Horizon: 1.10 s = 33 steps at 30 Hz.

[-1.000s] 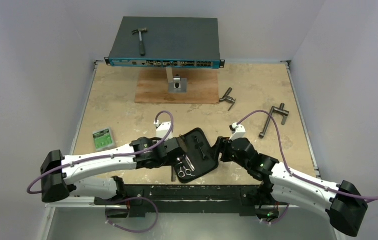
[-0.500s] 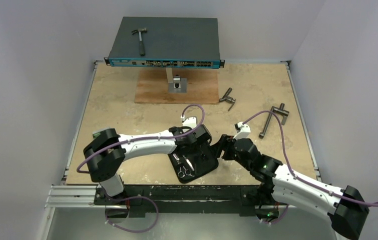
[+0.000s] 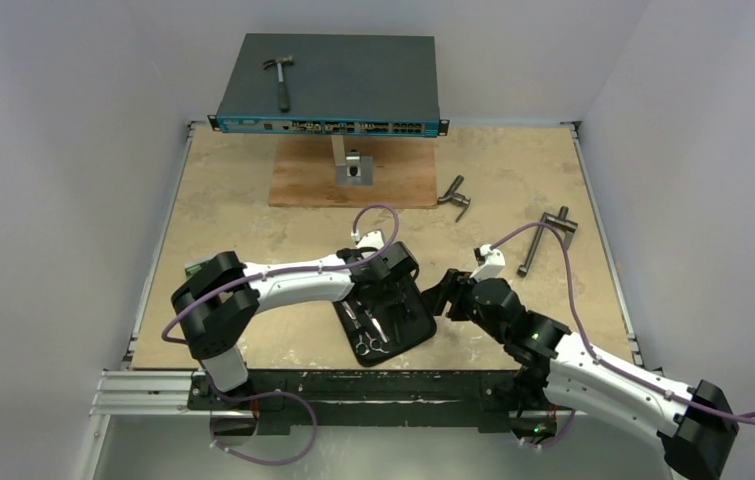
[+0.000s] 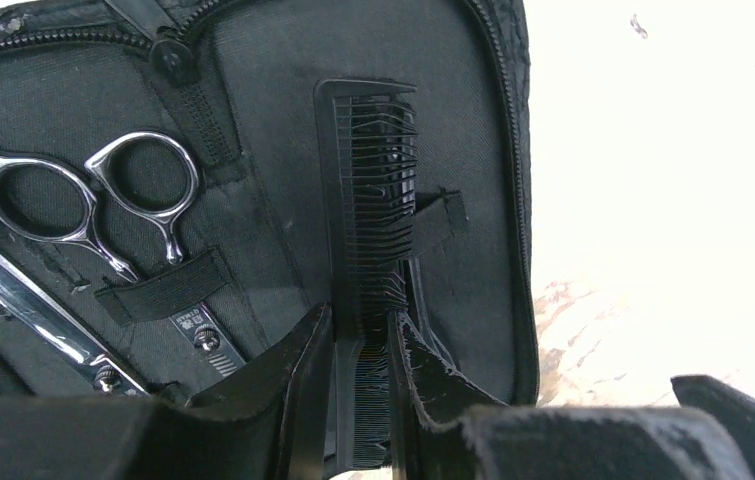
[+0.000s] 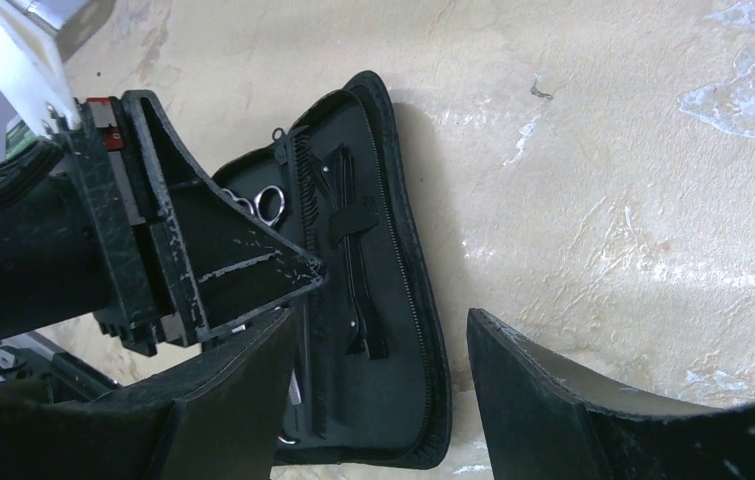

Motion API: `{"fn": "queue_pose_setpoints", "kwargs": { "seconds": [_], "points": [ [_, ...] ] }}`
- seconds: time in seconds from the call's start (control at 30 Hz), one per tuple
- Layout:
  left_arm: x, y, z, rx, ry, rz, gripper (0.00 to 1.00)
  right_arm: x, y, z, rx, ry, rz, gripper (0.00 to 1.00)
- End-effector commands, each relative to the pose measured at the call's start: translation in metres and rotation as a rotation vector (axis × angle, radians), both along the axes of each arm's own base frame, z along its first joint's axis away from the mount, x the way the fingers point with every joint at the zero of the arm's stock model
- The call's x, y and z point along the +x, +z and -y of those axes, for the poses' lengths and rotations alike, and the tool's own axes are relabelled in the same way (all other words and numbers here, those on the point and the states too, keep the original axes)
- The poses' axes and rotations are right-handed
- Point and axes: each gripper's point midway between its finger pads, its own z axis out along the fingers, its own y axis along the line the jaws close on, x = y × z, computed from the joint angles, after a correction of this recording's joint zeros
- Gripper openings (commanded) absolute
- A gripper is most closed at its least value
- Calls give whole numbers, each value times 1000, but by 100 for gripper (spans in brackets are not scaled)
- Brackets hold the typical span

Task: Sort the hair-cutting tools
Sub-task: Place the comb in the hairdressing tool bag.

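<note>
Near the table's front edge an open black case [image 3: 419, 320] lies flat, with scissors [image 4: 103, 200] strapped into one half. The left gripper [image 4: 358, 335] pinches the black comb [image 4: 371, 190], which lies over a strap in the other half. Just beside the case, the right gripper [image 5: 383, 320] hangs with its fingers spread. Farther back, a hammer [image 3: 279, 78] rests on a blue-faced box [image 3: 363, 70].

- The left arm [image 3: 283, 285] has swung in from the near left corner of the counter [image 3: 243, 215]. Its elbow lay low and stretched out past the left edge; now it is folded up over the counter's near left part.
- The left tool [image 4: 358, 328] has moved from the left side of the open black case [image 3: 418, 322] to over its middle, and its fingers now press either side of the comb [image 4: 368, 200].
- The right tool [image 3: 443, 297], spread wide, has stayed almost in place.
</note>
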Motion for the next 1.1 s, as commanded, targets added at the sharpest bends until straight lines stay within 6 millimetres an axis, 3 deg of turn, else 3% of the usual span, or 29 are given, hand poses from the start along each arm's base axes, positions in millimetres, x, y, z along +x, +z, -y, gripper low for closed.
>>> {"fn": "queue_pose_setpoints", "kwargs": {
  "seconds": [0.0,0.33,0.5,0.53,0.7,0.77,0.97,1.07],
  "points": [
    [3,-3,3,-72,110,-34,0,9,24,2,46,-48,46,63],
    [1,-6,-11,-128,225,-33,0,7,22,5,43,-52,48,63],
    [-1,-12,-1,-131,195,-61,0,8,22,5,43,-49,47,63],
    [-1,-12,2,-136,183,-66,3,8,23,4,44,-49,48,63],
    [0,-7,14,-144,136,-70,42,7,23,6,42,-52,49,63],
    [1,-3,13,-141,133,-67,51,7,23,7,42,-52,49,63],
    [0,18,-4,-120,138,-23,62,6,24,7,38,-51,48,64],
    [-2,38,-28,-94,140,33,64,5,21,9,28,-51,41,64]
  ]
}}
